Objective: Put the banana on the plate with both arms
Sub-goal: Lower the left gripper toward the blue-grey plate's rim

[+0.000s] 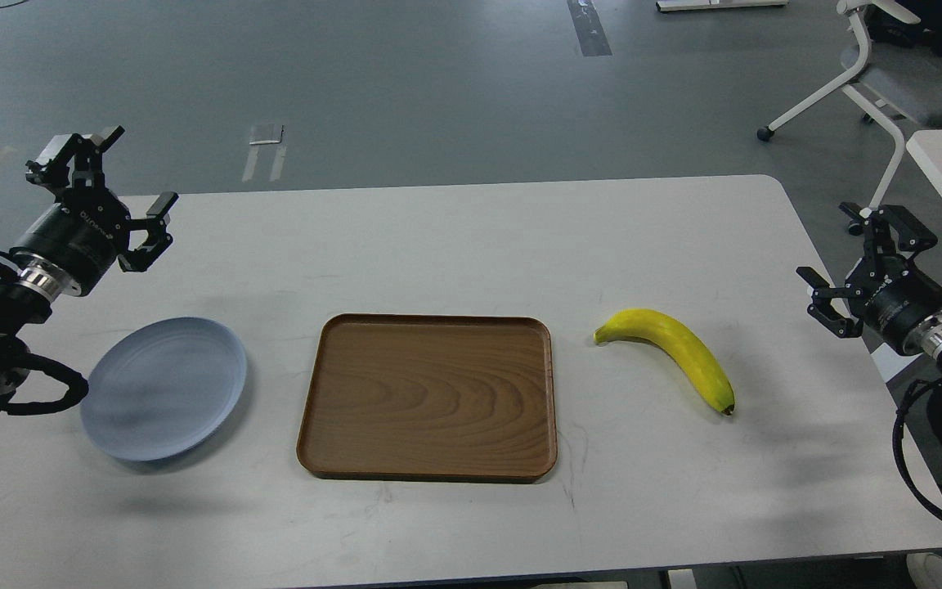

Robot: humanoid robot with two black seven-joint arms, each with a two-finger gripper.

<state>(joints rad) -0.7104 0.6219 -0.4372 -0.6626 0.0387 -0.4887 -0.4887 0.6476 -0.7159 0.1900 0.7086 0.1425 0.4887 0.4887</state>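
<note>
The banana [671, 353] lies on the table [471, 245] just left of the right tool [851, 274], fingers apart and empty, its long axis slanting toward me; the left tool [115, 184], also spread, hangs beyond the plate [164, 388].

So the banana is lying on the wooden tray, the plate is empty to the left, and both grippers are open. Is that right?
Not quite. In the head view the banana lies on the white table, right of the wooden tray, which holds nothing. The plate is empty on the left, and the left gripper and right gripper are open.
</note>
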